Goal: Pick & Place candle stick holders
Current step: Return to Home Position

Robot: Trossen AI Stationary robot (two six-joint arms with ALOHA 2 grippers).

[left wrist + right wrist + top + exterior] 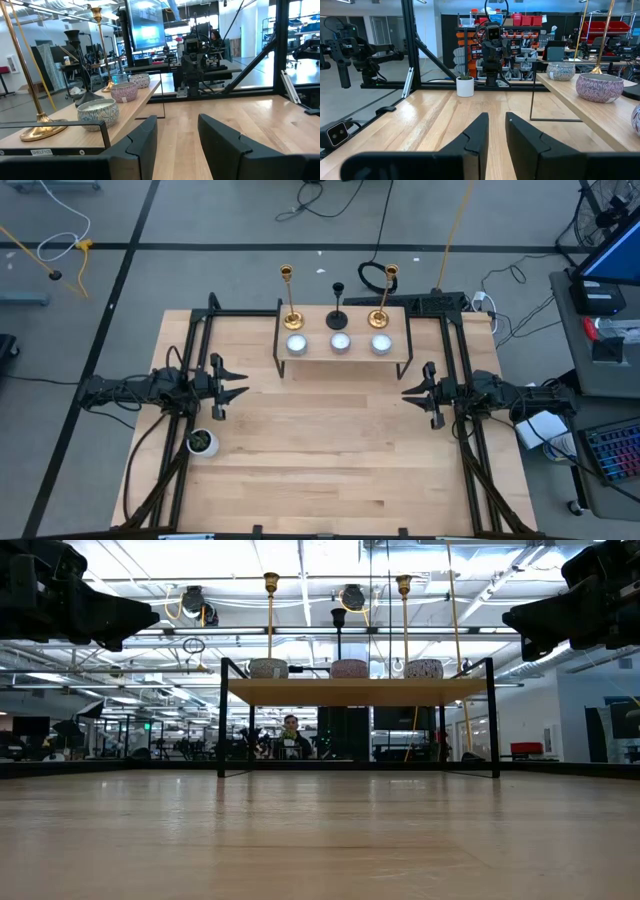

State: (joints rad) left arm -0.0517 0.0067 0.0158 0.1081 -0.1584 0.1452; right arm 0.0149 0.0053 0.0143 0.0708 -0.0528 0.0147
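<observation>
Three candlestick holders stand by their round bases on a small wooden shelf (345,358) at the table's far middle: a gold one on the left (290,315), a shorter black one (338,315) and a gold one on the right (379,315). They also show in the low view: gold (270,620), black (338,630), gold (404,620). My left gripper (238,381) hovers open at the table's left, short of the shelf. My right gripper (410,392) hovers open at the table's right, its fingers only a little apart (497,130). Both are empty.
Three small round candles (340,342) sit in a row on the shelf in front of the holders. A little white pot with a green plant (203,442) stands near the left arm. Black frame rails (200,360) run along both table sides. A person (290,735) sits beyond the table.
</observation>
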